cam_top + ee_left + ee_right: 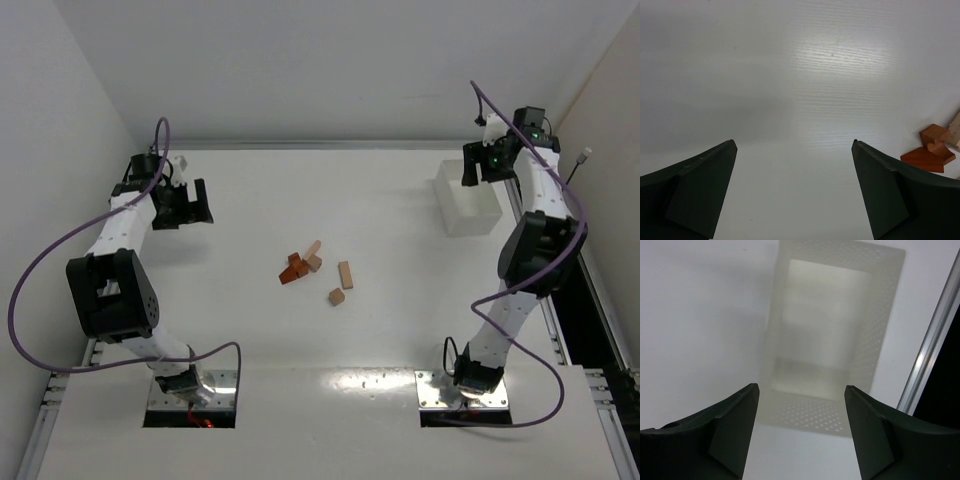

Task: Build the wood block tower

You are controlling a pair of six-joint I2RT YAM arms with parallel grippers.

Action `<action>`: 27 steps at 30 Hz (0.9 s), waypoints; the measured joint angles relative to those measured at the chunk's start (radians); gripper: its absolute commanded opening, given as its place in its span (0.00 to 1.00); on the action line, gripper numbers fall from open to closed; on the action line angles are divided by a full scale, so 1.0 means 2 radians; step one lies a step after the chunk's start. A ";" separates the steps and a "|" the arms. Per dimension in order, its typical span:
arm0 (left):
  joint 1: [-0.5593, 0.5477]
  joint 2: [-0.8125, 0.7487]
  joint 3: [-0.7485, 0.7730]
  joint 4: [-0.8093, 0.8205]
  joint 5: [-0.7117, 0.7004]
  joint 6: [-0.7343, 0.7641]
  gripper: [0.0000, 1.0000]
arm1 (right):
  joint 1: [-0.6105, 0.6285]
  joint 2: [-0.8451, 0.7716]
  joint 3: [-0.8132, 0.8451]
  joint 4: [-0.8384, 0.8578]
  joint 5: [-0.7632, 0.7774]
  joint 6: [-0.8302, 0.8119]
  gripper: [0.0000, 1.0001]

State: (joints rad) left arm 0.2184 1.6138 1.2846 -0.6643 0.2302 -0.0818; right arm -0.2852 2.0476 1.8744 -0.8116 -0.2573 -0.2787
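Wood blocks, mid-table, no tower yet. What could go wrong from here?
1. The reddish-brown and pale tan wooden blocks lie in a touching heap; picking one could scatter the rest.
2. The loose pale tan wooden bar and small tan cube are far narrower than the open left gripper; they may twist on closing.
3. The open right gripper hangs over the white perforated tray; it may clip its wall leaving.

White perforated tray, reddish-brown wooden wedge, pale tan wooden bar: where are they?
White perforated tray (879,315): right wrist view, right wall.
Reddish-brown wooden wedge (925,160): left wrist view, top face.
Pale tan wooden bar (345,274): top external view, middle.
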 measured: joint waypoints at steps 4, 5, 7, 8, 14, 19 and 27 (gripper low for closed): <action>0.000 0.000 0.000 0.000 0.006 0.000 1.00 | 0.013 -0.053 -0.050 0.013 -0.015 -0.007 0.65; 0.000 0.000 0.000 0.000 0.007 0.000 1.00 | 0.019 -0.068 -0.067 0.013 -0.019 -0.011 0.65; 0.000 0.000 -0.001 0.000 0.009 0.000 1.00 | 0.031 -0.099 -0.105 0.013 -0.023 -0.024 0.65; 0.000 0.000 -0.002 0.000 0.010 0.000 1.00 | 0.043 -0.114 -0.121 0.012 -0.025 -0.032 0.65; 0.000 -0.002 -0.008 0.003 0.011 0.000 1.00 | 0.175 -0.187 -0.192 0.010 -0.038 -0.081 0.64; -0.004 -0.022 -0.035 0.011 0.001 0.000 1.00 | 0.288 -0.220 -0.237 0.031 -0.039 -0.094 0.67; -0.021 -0.079 -0.073 0.026 -0.033 -0.001 1.00 | 0.351 -0.159 -0.214 0.016 0.026 -0.025 0.61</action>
State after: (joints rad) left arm 0.1761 1.4555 1.1389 -0.6121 0.1638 -0.0837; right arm 0.4171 1.7302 1.4464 -0.7795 -0.2054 -0.3279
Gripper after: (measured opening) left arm 0.996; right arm 0.623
